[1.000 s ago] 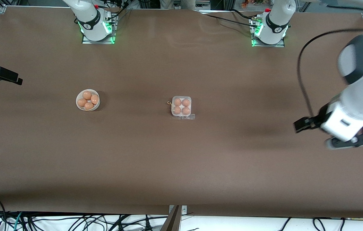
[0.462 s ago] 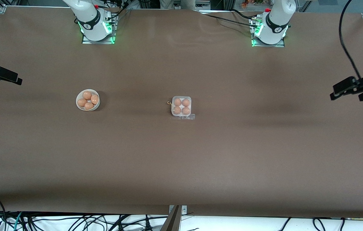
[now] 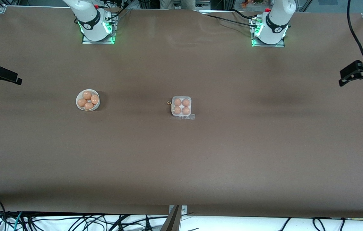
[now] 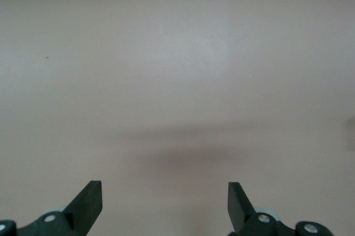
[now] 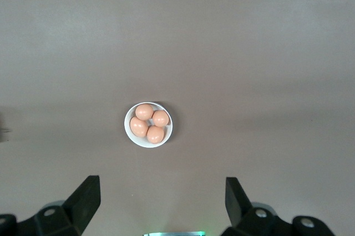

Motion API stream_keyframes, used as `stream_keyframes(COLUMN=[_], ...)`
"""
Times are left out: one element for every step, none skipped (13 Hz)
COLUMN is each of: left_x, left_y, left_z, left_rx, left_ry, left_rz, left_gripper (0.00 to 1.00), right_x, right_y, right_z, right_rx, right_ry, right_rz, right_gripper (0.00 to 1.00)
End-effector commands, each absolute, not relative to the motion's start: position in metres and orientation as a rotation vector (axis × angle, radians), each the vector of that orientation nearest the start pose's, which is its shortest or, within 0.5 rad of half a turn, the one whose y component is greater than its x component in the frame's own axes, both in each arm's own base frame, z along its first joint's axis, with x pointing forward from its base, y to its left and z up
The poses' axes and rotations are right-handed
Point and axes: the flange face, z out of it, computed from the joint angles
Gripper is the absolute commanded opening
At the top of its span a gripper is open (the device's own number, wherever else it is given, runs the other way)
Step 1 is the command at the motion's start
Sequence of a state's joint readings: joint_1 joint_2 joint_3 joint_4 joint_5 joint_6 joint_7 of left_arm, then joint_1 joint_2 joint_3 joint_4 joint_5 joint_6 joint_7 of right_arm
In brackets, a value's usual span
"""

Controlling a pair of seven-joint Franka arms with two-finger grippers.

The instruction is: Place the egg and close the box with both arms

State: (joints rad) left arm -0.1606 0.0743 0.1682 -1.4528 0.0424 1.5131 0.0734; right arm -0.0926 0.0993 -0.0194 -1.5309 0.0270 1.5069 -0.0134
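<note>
The clear-plastic box (image 3: 181, 106) sits mid-table with an orange-brown egg (image 3: 177, 102) in every cell. Its transparent lid appears to lie down over them, and a clear flap (image 3: 188, 117) rests on the table on the nearer side. My left gripper (image 3: 343, 78) hangs open and empty over the left arm's end of the table, well away from the box. In the left wrist view it (image 4: 165, 202) faces only bare table. My right gripper (image 3: 17, 79) waits open and empty over the right arm's end. It also shows in the right wrist view (image 5: 161, 197).
A round white bowl (image 3: 79, 96) holding several more eggs stands toward the right arm's end of the table, level with the box. It also shows in the right wrist view (image 5: 168, 134). The arm bases (image 3: 94, 27) (image 3: 271, 29) stand along the table edge farthest from the front camera.
My left arm has swung away from over the nearer part of the table and now hangs at the edge of the left arm's end. The right arm, box and bowl have not moved.
</note>
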Motion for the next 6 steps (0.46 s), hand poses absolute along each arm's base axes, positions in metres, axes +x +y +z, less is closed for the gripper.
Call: stream_keyframes(left_x=[0.5621,0.5620,0.5621,0.5623,0.5623,0.5624], left_y=[0.0036,0.0043,0.0021,0.0021,0.0019,0.0017], left_z=[0.6246,0.6217,0.6217,0.6225,0.6225,0.6232], left_rx=[-3.070,-3.071,-3.091,-3.106,-3.108,-3.110], left_ry=[0.119,0.117,0.121,0.118,0.116,0.118], left_rz=[0.053,0.062,0.059,0.054,0.054,0.051], left_gripper=[1.00,1.00,1.00,1.00,1.00,1.00], right_x=[0.5727,0.5726,0.5726,0.5726,0.5730,0.5726], right_y=[-0.0632,-0.0632,-0.0634,-0.0634,-0.0635,-0.0634], right_z=[0.5882,0.5883,0.5882,0.5882,0.5874,0.5882], right_rx=[-3.081,-3.081,-3.082,-3.082,-3.082,-3.082], right_ry=[0.164,0.164,0.164,0.164,0.164,0.167], right_rz=[0.187,0.187,0.187,0.187,0.190,0.187], right_gripper=[1.00,1.00,1.00,1.00,1.00,1.00])
